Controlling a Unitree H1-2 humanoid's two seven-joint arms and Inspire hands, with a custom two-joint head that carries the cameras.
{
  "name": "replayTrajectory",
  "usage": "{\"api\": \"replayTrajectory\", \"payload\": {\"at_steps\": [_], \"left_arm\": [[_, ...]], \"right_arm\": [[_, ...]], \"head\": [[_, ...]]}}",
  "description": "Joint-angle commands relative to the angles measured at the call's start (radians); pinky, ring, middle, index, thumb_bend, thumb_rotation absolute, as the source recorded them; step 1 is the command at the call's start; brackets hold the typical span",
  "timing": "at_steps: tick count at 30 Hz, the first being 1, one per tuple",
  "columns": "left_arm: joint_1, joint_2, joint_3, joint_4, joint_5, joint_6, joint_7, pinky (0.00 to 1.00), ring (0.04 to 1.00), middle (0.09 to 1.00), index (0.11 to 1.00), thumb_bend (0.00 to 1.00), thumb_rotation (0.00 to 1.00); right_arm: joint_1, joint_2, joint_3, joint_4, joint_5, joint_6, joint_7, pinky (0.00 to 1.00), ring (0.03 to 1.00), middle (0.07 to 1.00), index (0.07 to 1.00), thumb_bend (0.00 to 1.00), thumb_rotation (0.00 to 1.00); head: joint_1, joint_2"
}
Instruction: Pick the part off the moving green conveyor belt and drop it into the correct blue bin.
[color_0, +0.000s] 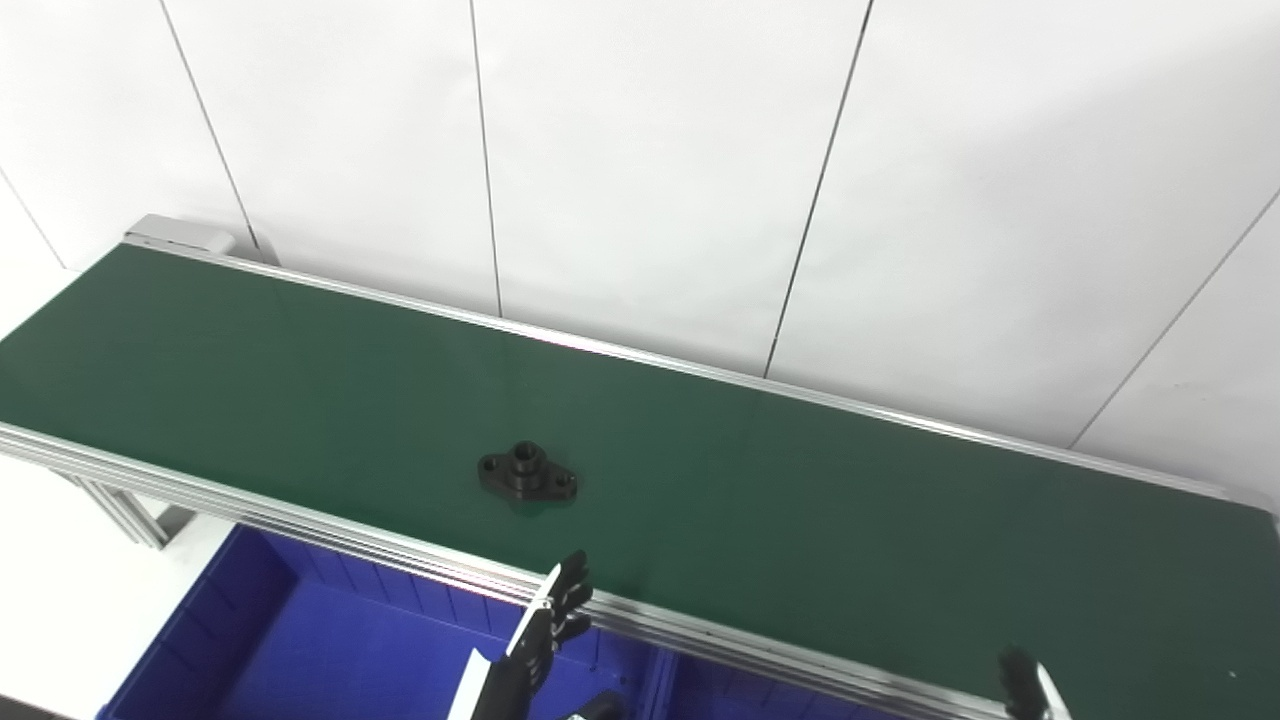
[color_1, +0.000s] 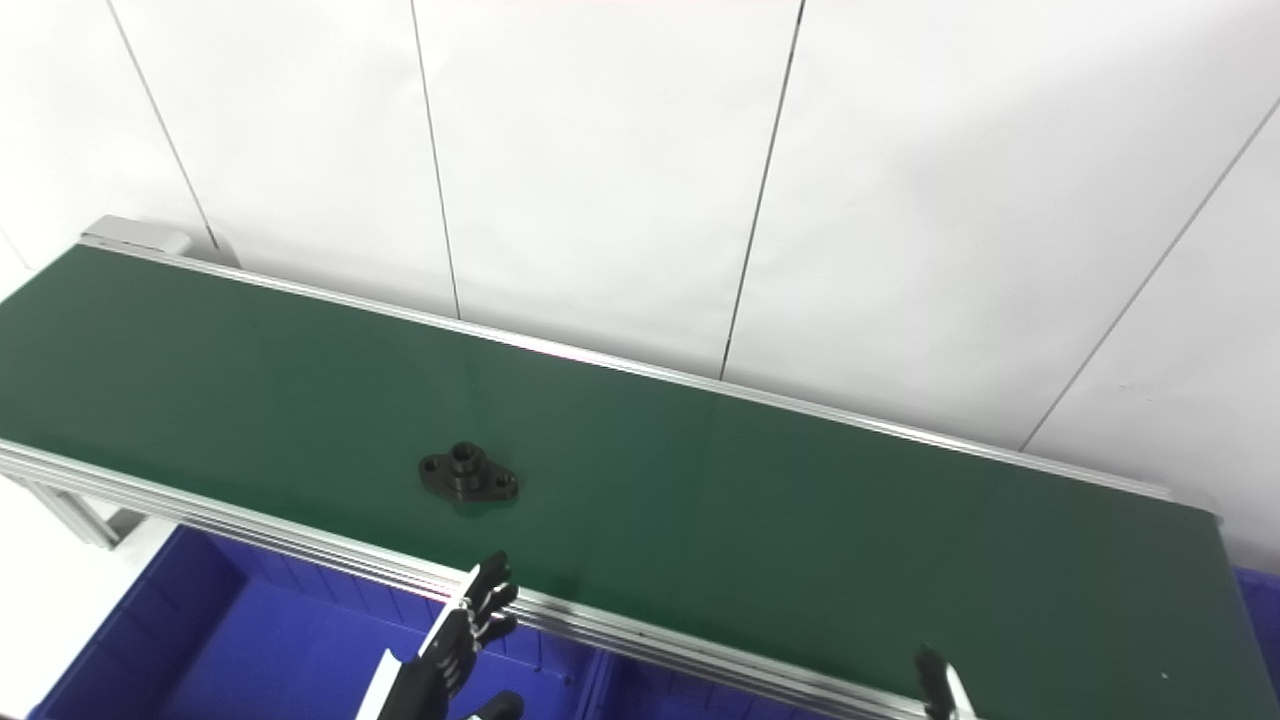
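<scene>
1. Green conveyor belt (color_0: 800, 480): runs from far left to near right, edged by aluminium rails, in front of a white panelled wall (color_0: 650, 150).
2. Part (color_0: 527, 473): a black flanged piece with a raised central collar and a hole in each ear. It lies flat on the belt, left of centre and closer to the near rail than to the far one. Nothing touches it.
3. Left robot hand (color_0: 548, 625): raised at the near rail, just near of the part, fingers spread and extended, empty.
4. Right robot hand (color_0: 1022, 683): only its tip shows at the bottom edge, well right of the part; whether it is spread or closed cannot be told.
5. Blue bin (color_0: 250, 620): below the near rail at left. A divider and a second blue compartment (color_0: 740, 695) lie to its right. No part is visible inside.
6. Progress: judged an early stage. The pick is not yet made; reach, grasp, lift, bin choice and drop all remain.
</scene>
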Motion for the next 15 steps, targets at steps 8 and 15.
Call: {"api": "replayTrajectory", "payload": {"at_steps": [8, 15], "left_arm": [[0.002, 0.030, 0.010, -0.094, -0.064, 0.031, -0.046, 0.93, 0.949, 0.977, 0.977, 0.60, 0.74], [-0.002, 0.058, 0.020, -0.112, -0.119, 0.051, -0.076, 0.99, 0.978, 0.997, 0.998, 0.59, 0.79]], "right_arm": [[-0.117, 0.087, -0.006, -0.202, -0.179, 0.165, 0.060, 0.58, 0.682, 0.750, 0.791, 0.94, 0.45], [-0.247, 0.096, 0.034, -0.221, -0.492, 0.310, 0.167, 0.56, 0.634, 0.672, 0.719, 1.00, 0.61]], "head": [[-0.097, 0.067], [-0.153, 0.076]]}}
